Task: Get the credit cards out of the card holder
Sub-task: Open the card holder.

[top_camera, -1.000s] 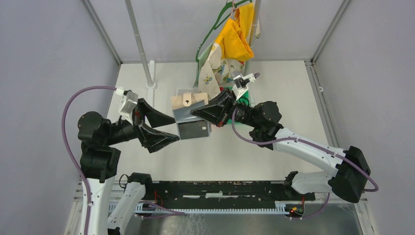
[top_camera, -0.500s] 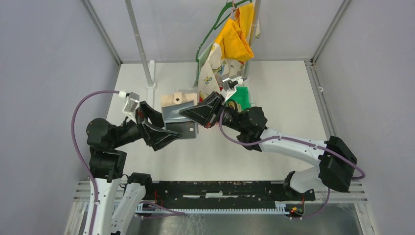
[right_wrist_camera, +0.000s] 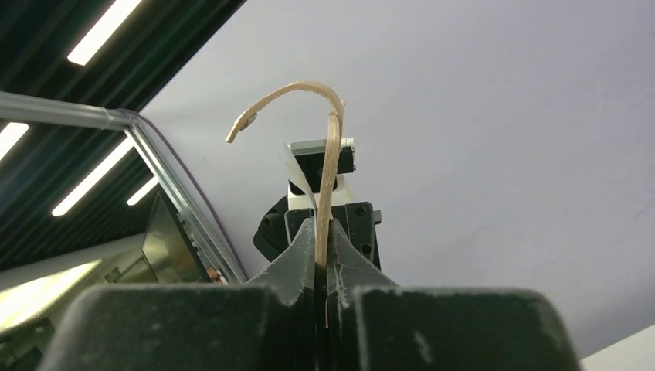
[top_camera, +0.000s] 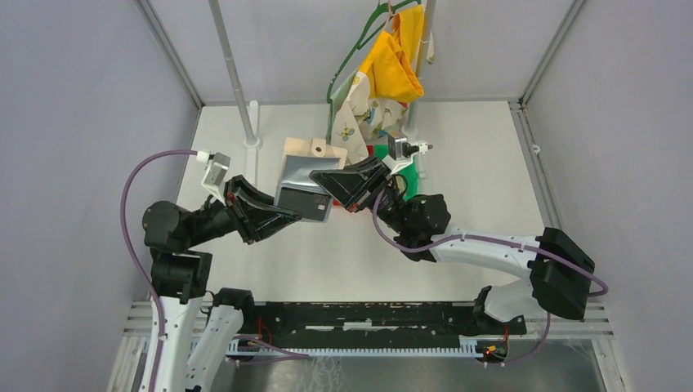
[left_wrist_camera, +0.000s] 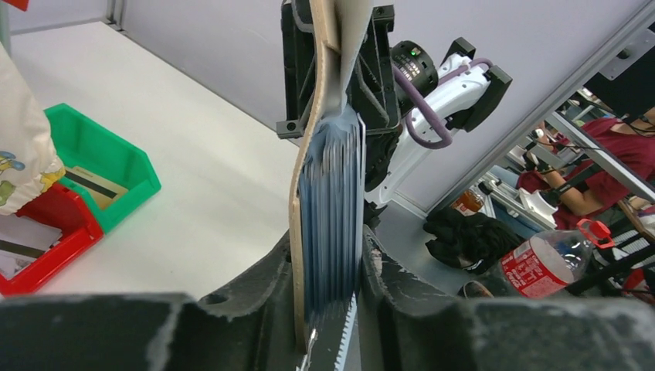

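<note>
The tan card holder (top_camera: 306, 153) hangs in the air between both arms, its clear sleeves (top_camera: 296, 175) fanned downward. A dark credit card (top_camera: 315, 208) shows in the lowest sleeve. My left gripper (top_camera: 296, 214) is shut on the sleeve stack and tan cover. In the left wrist view its fingers (left_wrist_camera: 287, 259) press both sides of the card holder (left_wrist_camera: 332, 178), with the left gripper (left_wrist_camera: 328, 246) at its lower edge. My right gripper (top_camera: 324, 178) pinches the holder's tan flap. In the right wrist view that flap (right_wrist_camera: 332, 154) rises from the shut right gripper (right_wrist_camera: 325, 226).
A green bin (left_wrist_camera: 100, 166) with a card in it and a red bin (left_wrist_camera: 46, 239) stand on the table behind the right gripper. Patterned cloth (top_camera: 351, 122) and yellow cloth (top_camera: 396, 65) hang from a hanger at the back. A metal pole (top_camera: 233, 73) stands back left.
My left jaws stood wide open beside the holder and have now closed on its sleeve stack. The right gripper raised the holder slightly and tilted it.
</note>
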Controlling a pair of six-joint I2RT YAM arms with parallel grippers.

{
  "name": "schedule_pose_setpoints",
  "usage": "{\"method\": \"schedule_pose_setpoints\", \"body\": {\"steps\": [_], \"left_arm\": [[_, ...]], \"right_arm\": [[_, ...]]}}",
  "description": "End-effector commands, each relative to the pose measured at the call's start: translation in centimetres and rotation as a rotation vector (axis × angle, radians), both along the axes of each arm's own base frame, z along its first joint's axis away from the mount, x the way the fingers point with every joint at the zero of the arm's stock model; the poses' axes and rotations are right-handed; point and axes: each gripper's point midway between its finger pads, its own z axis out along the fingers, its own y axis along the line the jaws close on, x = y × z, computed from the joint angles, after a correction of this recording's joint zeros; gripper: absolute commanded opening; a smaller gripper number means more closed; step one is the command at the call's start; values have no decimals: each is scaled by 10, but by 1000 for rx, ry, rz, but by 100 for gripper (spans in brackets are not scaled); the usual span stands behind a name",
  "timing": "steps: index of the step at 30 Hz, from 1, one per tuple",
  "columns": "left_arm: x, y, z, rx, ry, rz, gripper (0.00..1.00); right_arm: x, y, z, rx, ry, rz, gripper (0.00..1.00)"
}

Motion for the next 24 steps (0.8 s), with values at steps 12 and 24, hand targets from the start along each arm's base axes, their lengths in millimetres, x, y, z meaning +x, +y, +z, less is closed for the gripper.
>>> {"method": "schedule_pose_setpoints", "body": {"steps": [12, 24], "left_arm": [[-6, -1, -3, 194, -76, -140, 10], [-2, 0, 4, 233, -107, -167, 7]], "right_arm": [[-5, -12, 9, -257, -321, 95, 44], [-27, -3, -7, -420, -442, 257, 19]]}}
